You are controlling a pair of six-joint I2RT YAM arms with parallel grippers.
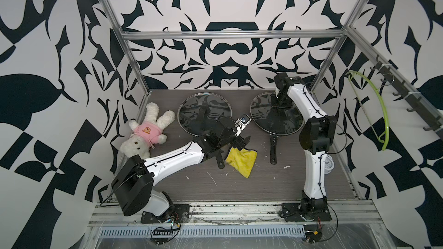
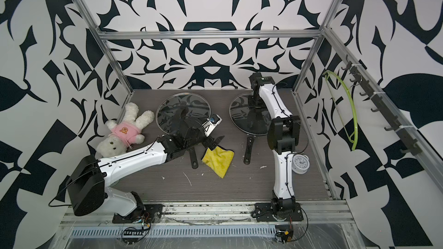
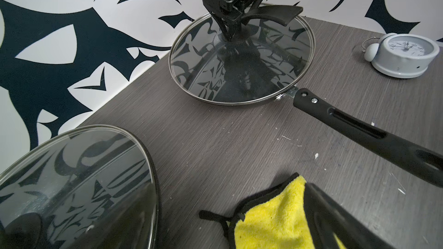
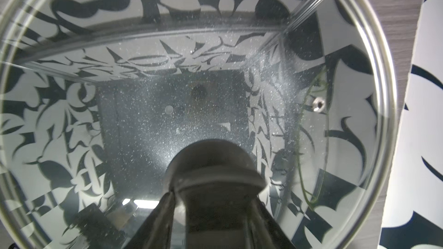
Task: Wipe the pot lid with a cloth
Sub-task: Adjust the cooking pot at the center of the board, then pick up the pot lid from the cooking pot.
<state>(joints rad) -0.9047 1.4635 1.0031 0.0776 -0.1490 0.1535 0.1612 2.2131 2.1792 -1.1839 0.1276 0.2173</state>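
Cloth (image 1: 242, 161) lies on the desk (image 1: 239, 188) between two pans (image 1: 272, 149); left jaws gape wide and empty over its corner. Right jaws straddle the knob (image 4: 215, 164) of the pot lid (image 1: 263, 113), grip not discernible. Risk: a shallow corner pinch slips, or an unheld lid skates.

**Even light, busy reflections**

Bright, diffuse light fills both top views; shadows on the grey wood-grain table (image 1: 239, 188) are faint and soft. In the right wrist view the round steel-rimmed glass lid (image 4: 167, 51) mirrors the black-and-white patterned walls (image 4: 429, 116), with streaky glare near its rim; its black plastic knob (image 4: 215, 164), close to the lens, is blurred.
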